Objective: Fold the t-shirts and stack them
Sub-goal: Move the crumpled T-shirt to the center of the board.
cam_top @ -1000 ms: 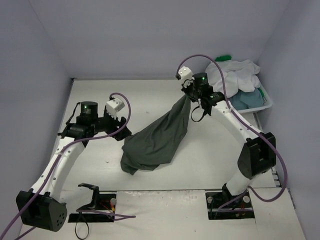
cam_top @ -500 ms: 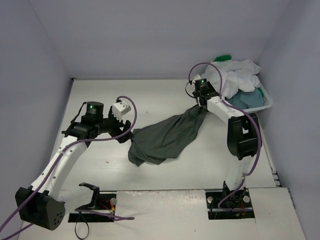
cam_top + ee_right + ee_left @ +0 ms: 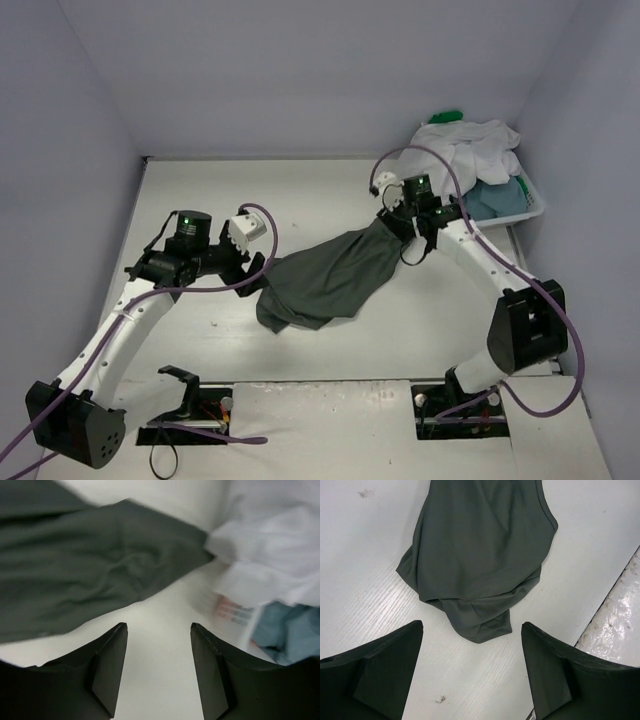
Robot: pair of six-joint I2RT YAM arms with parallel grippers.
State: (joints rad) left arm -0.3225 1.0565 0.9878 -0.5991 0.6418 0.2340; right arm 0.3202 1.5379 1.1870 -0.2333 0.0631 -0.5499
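Right gripper (image 3: 159, 626) has released (jaws spread); dark grey t-shirt (image 3: 330, 280) now lies flat; left gripper (image 3: 472, 625) gapes.

Through my left wrist camera I see the crumpled dark grey cloth t-shirt (image 3: 480, 555) lying flat on the white ribbed table (image 3: 370, 580), running up out of the top edge. Its bunched, rounded lower end points toward me. My left gripper (image 3: 471, 630) stands wide, its two black fingers (image 3: 385, 670) clear of the cloth, with nothing between them. A glossy white strip (image 3: 620, 625) edges the table at right. A small dark speck (image 3: 440, 699) sits near the left finger.
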